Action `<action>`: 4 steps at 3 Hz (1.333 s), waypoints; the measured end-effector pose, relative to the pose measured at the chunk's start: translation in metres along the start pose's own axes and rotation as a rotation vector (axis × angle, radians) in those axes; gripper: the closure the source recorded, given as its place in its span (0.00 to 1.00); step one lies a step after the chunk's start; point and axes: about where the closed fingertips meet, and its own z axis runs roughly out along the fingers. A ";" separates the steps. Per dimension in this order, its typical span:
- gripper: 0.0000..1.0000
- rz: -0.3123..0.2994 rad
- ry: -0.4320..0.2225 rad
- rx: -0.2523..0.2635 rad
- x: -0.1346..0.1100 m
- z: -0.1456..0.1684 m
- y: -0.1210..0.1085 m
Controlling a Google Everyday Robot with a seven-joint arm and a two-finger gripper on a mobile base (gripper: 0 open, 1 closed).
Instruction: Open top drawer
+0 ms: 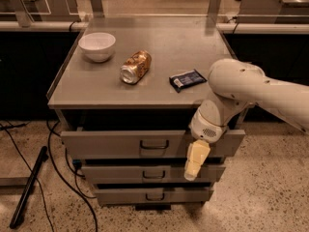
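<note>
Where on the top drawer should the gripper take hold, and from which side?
The dark loop handle at the centre of the top drawer front, approached from the front: it is the only protruding part. The gripper hangs to its right, before the panel.

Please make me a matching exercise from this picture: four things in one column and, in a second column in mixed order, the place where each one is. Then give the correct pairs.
Things:
1. white bowl
2. can
3. dark packet
4. gripper

Places:
A. lying on its side, near the middle of the cabinet top
B. hanging in front of the top drawer, to the right of its handle
C. upright, on the left rear part of the top
D. flat, toward the front right of the top

Pairs: 1-C; 2-A; 3-D; 4-B.
</note>
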 end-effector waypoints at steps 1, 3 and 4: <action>0.00 -0.009 -0.005 0.065 -0.003 0.002 -0.004; 0.00 -0.045 -0.034 0.282 -0.017 -0.002 -0.021; 0.00 -0.046 -0.046 0.293 -0.018 0.003 -0.028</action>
